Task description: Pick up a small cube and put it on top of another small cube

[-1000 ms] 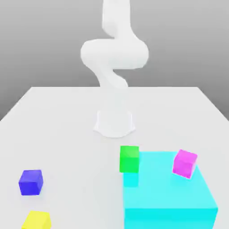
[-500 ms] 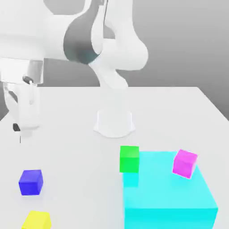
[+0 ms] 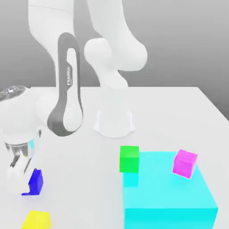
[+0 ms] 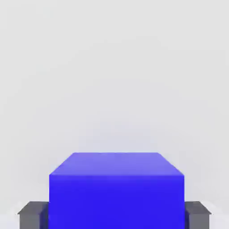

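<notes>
The fingers (image 4: pixel 31 214) are pinched on the small cube (image 4: pixel 116 190), one dark pad against each of its two opposite side faces, as the hand view shows. In the exterior view the gripper (image 3: pixel 22 181) stands at that view's left, pointing down at the worktop (image 3: pixel 80 179), with the small cube (image 3: pixel 36 182) half hidden behind it and sitting flat on the surface. The cube has no long axis; its faces sit square to the pads. Just in front of it, near the worktop's near edge, lies a yellow cube (image 3: pixel 36 220), close but apart. Toward the exterior view's right the surface is bare as far as the green cube (image 3: pixel 129 159), which stands on the far left corner of the big cyan block (image 3: pixel 167 192). A magenta cube (image 3: pixel 184 163) rests tilted on top of that block. The arm's white base (image 3: pixel 114 123) stands behind, mid-worktop.
</notes>
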Action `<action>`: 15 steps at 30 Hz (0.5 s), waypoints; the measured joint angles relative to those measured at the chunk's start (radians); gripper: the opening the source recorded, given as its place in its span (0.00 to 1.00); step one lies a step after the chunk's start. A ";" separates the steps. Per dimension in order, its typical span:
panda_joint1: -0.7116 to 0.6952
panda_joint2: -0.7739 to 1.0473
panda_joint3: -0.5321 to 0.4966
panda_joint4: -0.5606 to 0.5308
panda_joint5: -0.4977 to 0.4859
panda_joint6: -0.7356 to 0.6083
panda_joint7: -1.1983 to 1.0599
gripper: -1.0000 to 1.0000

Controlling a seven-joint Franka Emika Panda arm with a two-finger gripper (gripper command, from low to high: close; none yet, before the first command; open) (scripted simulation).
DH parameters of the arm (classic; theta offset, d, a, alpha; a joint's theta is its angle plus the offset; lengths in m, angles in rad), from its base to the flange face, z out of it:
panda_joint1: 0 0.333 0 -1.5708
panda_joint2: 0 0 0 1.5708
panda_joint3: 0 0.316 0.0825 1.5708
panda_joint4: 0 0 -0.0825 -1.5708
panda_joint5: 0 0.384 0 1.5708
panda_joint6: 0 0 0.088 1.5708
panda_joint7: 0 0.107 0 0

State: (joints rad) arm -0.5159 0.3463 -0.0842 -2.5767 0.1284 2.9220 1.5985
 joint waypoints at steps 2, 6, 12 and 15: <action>-0.005 0.016 0.006 0.003 0.004 0.013 -0.002 0.00; 0.013 -0.080 -0.020 -0.015 -0.031 -0.065 0.024 0.00; 0.110 -0.296 0.020 -0.059 -0.075 -0.232 0.035 0.00; 0.196 -0.404 0.060 -0.084 -0.069 -0.314 0.009 0.00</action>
State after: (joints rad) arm -0.3194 -0.0581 -0.0241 -2.6606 0.0593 2.6076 1.6078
